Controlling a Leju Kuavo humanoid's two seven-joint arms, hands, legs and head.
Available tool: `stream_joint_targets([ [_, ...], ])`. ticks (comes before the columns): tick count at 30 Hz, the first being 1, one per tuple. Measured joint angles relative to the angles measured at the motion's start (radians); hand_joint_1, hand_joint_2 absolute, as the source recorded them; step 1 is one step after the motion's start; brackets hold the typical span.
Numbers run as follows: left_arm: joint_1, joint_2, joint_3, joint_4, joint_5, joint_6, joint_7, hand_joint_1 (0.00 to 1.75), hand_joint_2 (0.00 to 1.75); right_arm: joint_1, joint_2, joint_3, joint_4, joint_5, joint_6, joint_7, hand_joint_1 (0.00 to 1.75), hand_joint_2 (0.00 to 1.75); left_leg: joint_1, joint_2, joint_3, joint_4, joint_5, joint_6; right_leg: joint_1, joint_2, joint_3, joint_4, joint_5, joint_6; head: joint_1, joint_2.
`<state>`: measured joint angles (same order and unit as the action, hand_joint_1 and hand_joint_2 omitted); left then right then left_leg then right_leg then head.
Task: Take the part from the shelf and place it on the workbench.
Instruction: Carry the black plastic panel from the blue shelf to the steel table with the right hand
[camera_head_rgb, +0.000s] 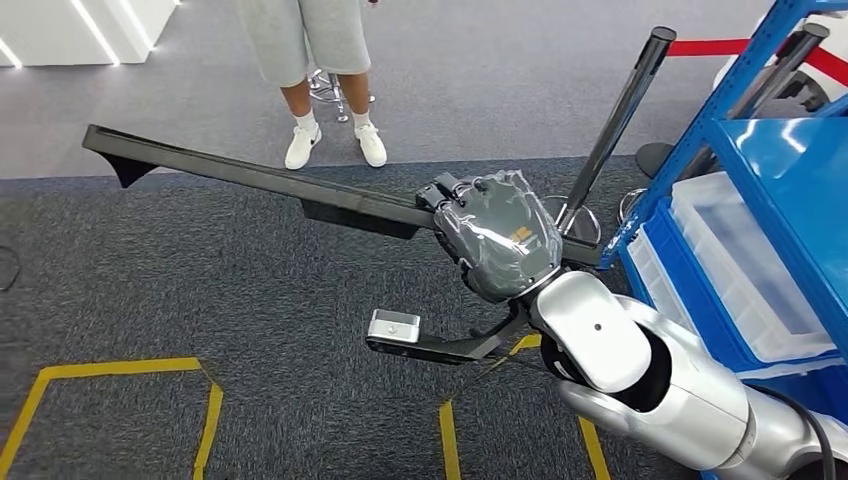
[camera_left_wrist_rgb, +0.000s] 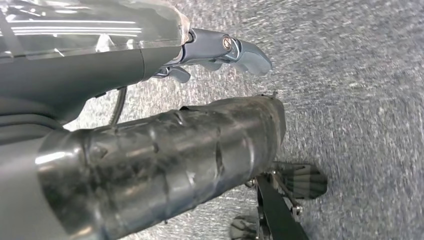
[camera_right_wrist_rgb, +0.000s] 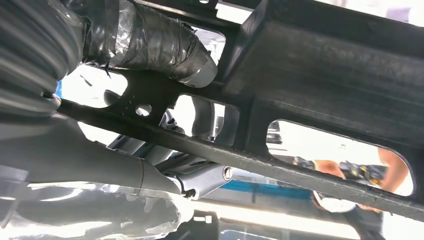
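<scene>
While the robot's silver right arm (camera_head_rgb: 640, 370) is reaching in from the lower right of the head view, its right hand (camera_head_rgb: 500, 245), wrapped in a grey glossy cover, is gripping a long black part (camera_head_rgb: 250, 180) near its right end. The fingers are curled tightly around the part, and the right wrist view is showing the thick taped thumb (camera_right_wrist_rgb: 160, 42) pressing against the part's black frame, which has rounded cut-out slots. The part is being held in the air above the dark grey carpet (camera_head_rgb: 200, 290), one long arm of it stretching away to the left and ending in a pointed tip. Two yellow taped outlines (camera_head_rgb: 120, 400) are lying on the carpet below.

In the left wrist view, the left hand (camera_left_wrist_rgb: 165, 160) is hanging over the carpet; whether its fingers are apart or together I cannot tell.

To the right, a blue shelf (camera_head_rgb: 770, 160) is standing, and on it two clear plastic bins (camera_head_rgb: 745, 270) are sitting; what is in them cannot be made out. One black rod (camera_head_rgb: 615, 125) is leaning up beside the shelf.

Farthest away, one person (camera_head_rgb: 320, 70) in grey shorts and white shoes is standing on the lighter floor.
</scene>
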<state>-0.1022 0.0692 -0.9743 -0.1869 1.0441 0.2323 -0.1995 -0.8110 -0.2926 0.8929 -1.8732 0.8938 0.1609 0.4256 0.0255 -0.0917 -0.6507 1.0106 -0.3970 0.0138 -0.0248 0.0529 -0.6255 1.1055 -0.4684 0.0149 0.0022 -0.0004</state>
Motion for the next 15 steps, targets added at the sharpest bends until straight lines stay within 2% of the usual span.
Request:
stream_joint_targets([
  [1, -0.001, 0.0, 0.0, 0.0, 0.0, 0.0, 0.0, 0.0, 0.0, -0.001, 0.0, 0.0, 0.0, -0.001, 0.001, 0.0, 1.75, 1.75, 0.0, -0.012, -0.007, 0.005, 0.001, -0.006, -0.003, 0.019, 0.017, -0.041, 0.012, 0.0, 0.0, 0.0],
  [2, -0.001, 0.0, 0.0, 0.0, 0.0, 0.0, 0.001, 0.0, 0.0, -0.001, 0.0, 0.001, 0.001, -0.001, 0.002, 0.0, 1.75, 1.75, 0.002, -0.024, -0.014, 0.007, 0.003, -0.013, -0.003, 0.029, 0.024, -0.058, 0.011, 0.0, 0.001, 0.0],
  [4, 0.003, 0.0, 0.0, 0.0, 0.0, -0.001, 0.002, 0.0, 0.0, -0.001, 0.0, 0.003, 0.001, -0.003, 0.005, 0.001, 1.75, 1.75, 0.005, -0.042, -0.025, 0.006, 0.01, -0.026, -0.001, 0.009, 0.028, -0.065, 0.007, -0.005, 0.002, 0.0],
  [5, 0.006, -0.001, 0.0, 0.0, 0.0, -0.002, 0.002, 0.0, 0.0, -0.002, 0.0, 0.003, 0.001, -0.003, 0.006, 0.001, 1.75, 1.75, 0.004, -0.03, -0.03, 0.011, 0.007, -0.032, -0.002, -0.002, 0.03, -0.069, 0.01, -0.01, 0.001, 0.0],
  [6, 0.008, -0.002, 0.0, 0.0, 0.001, -0.002, 0.003, 0.0, 0.0, -0.003, 0.0, 0.004, 0.002, -0.003, 0.008, 0.001, 1.75, 1.75, 0.001, -0.005, -0.04, 0.031, -0.007, -0.037, -0.003, -0.015, 0.033, -0.074, 0.013, -0.016, -0.002, 0.0],
  [8, 0.007, -0.003, 0.0, 0.0, 0.001, -0.003, 0.004, 0.0, 0.0, -0.005, 0.0, 0.004, 0.003, -0.003, 0.008, 0.001, 1.75, 1.75, -0.004, 0.06, -0.087, 0.135, -0.062, -0.043, 0.002, -0.042, 0.035, -0.078, 0.015, -0.026, -0.008, 0.0],
  [9, 0.005, -0.003, 0.0, 0.0, 0.002, -0.003, 0.005, 0.0, 0.0, -0.006, 0.0, 0.005, 0.003, -0.003, 0.008, 0.001, 1.75, 1.75, -0.004, 0.076, -0.117, 0.203, -0.091, -0.045, 0.005, -0.056, 0.035, -0.078, 0.014, -0.03, -0.01, 0.0],
  [10, 0.003, -0.004, 0.0, 0.0, 0.003, -0.003, 0.007, 0.0, 0.0, -0.005, 0.0, 0.006, 0.004, -0.003, 0.008, 0.001, 1.75, 1.75, -0.004, 0.083, -0.141, 0.257, -0.109, -0.046, 0.009, -0.071, 0.035, -0.077, 0.013, -0.032, -0.01, 0.0],
  [11, 0.003, -0.004, 0.0, 0.0, 0.004, -0.002, 0.008, 0.0, 0.0, -0.005, 0.0, 0.008, 0.004, -0.003, 0.008, 0.001, 1.75, 1.75, -0.004, 0.086, -0.148, 0.279, -0.11, -0.045, 0.012, -0.085, 0.036, -0.076, 0.011, -0.034, -0.01, 0.0],
  [12, 0.003, -0.004, 0.0, 0.0, 0.005, -0.002, 0.009, 0.0, 0.0, -0.005, 0.0, 0.01, 0.005, -0.003, 0.008, 0.001, 1.75, 1.75, -0.005, 0.088, -0.136, 0.262, -0.093, -0.042, 0.014, -0.097, 0.037, -0.075, 0.01, -0.036, -0.011, 0.0],
  [13, 0.004, -0.004, 0.0, 0.0, 0.006, 0.0, 0.012, 0.0, 0.0, -0.005, 0.0, 0.012, 0.005, -0.003, 0.008, 0.001, 1.75, 1.75, -0.007, 0.094, -0.104, 0.208, -0.062, -0.036, 0.017, -0.109, 0.039, -0.075, 0.008, -0.036, -0.011, 0.0],
  [15, 0.003, -0.002, 0.0, 0.0, 0.01, 0.011, 0.022, 0.0, 0.0, -0.006, 0.001, 0.013, 0.005, -0.003, 0.007, 0.001, 1.75, 1.75, -0.022, 0.135, -0.032, 0.074, -0.019, -0.019, 0.022, -0.13, 0.043, -0.075, 0.003, -0.035, -0.011, 0.0],
])
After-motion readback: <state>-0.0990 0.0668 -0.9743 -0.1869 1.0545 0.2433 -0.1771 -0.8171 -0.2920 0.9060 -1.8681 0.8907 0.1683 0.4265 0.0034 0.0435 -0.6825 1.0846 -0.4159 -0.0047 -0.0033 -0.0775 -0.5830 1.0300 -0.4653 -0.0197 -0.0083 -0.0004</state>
